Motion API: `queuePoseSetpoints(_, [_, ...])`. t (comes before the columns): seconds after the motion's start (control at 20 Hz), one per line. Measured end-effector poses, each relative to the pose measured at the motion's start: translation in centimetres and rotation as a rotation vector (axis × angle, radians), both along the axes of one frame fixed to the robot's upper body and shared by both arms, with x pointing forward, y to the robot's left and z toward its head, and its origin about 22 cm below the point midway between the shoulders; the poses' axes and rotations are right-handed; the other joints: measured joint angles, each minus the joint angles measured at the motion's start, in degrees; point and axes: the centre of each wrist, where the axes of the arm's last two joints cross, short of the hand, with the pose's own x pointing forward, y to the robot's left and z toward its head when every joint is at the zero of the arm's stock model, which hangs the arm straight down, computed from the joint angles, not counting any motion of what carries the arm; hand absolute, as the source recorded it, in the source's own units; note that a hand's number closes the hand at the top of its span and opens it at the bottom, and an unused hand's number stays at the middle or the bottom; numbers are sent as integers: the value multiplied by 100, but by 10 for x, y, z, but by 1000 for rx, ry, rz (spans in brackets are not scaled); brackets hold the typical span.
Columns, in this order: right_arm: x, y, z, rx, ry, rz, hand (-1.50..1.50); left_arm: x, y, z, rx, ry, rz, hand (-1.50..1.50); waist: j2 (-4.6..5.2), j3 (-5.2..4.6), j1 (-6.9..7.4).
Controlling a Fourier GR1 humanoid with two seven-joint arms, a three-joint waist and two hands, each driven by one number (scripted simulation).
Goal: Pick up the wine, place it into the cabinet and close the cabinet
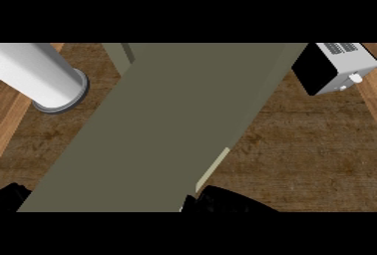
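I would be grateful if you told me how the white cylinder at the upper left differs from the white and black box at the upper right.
The white cylinder is round with a grey ring at its end; the white and black box is angular with flat faces. The cylinder is plain white, while the box has a black face, a small white knob and vent slots. The cylinder shows at the left, the box at the right of the olive-grey cabinet panel. Both are cut off by the view's edges.
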Motion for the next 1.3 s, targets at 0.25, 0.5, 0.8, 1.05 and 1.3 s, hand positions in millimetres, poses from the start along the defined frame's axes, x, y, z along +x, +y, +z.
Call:
queuePoseSetpoints(0.25, [19, 30, 11, 13, 28, -12, 150, 1, 10, -4, -5, 1, -4, 150, 2, 2, -5])
queuePoseSetpoints(0.5, [41, 55, 17, 39, 56, -38, 150, 3, 12, 2, -7, -7, -4, 150, 3, 4, 5])
queuePoseSetpoints(0.8, [76, 64, 12, 67, 111, -82, 150, 2, 15, 4, -2, -3, 5, 150, 6, 4, 0])
queuePoseSetpoints(1.05, [101, 62, -2, 73, 169, -133, 150, 0, 13, -1, -1, -1, 2, 150, 7, 4, -11])
queuePoseSetpoints(1.3, [127, 52, -17, 64, 202, -176, 150, -1, 15, -1, 10, -1, 5, 150, 8, 5, -22])
